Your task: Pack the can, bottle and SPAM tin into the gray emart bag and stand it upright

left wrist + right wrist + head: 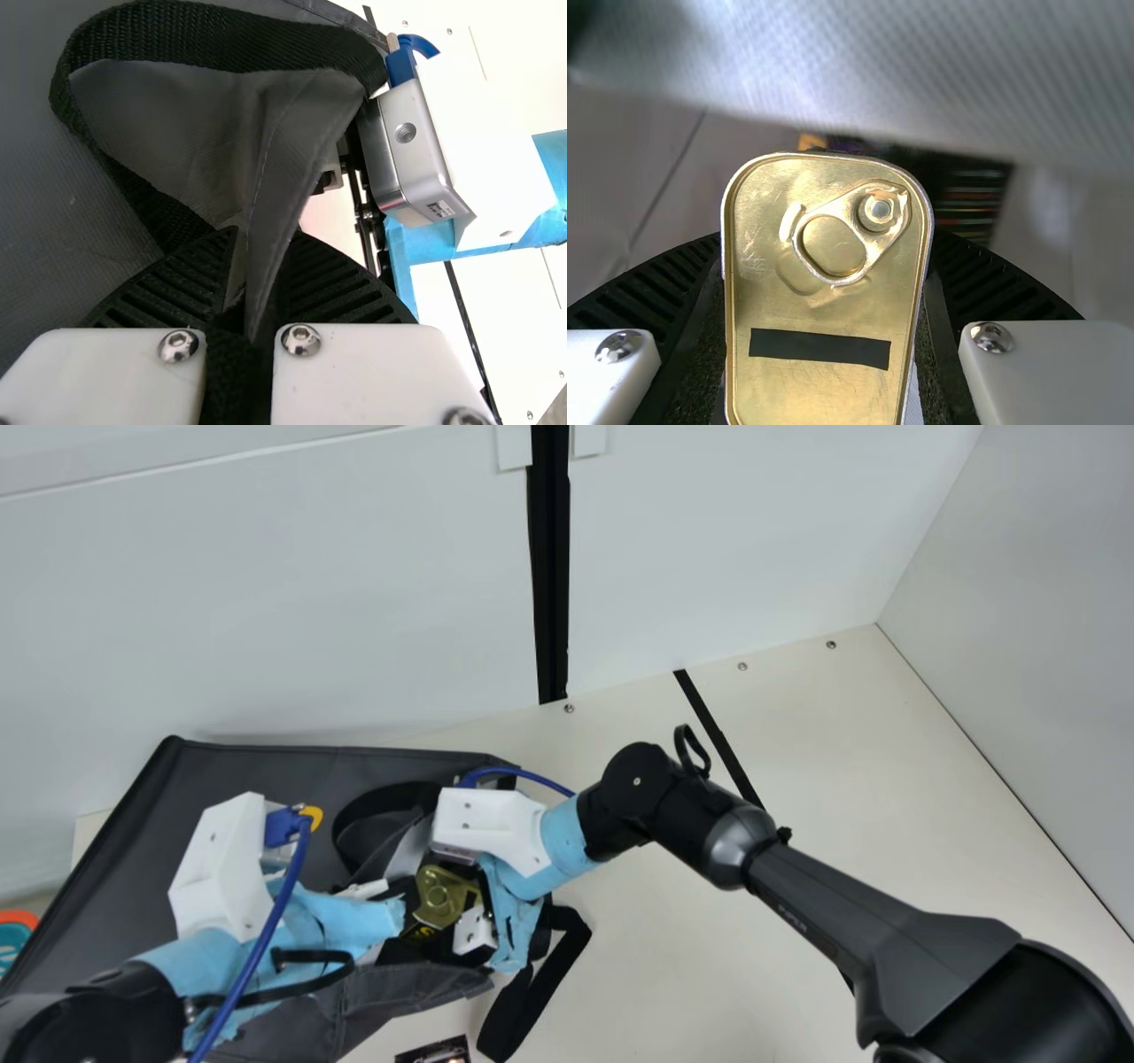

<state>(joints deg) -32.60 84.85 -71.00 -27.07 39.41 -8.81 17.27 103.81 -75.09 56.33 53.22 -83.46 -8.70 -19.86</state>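
One gray bag (275, 775) lies on the table (709, 957), with two black straps (540, 992) showing. The left claw (398, 892) is clamped on one fold of its fabric. At the bag's mouth, the right claw (446, 921) is clamped on one tin (438, 895), its lid bearing one pull ring (837, 243). One dark item (434, 1052) lies near one strap.
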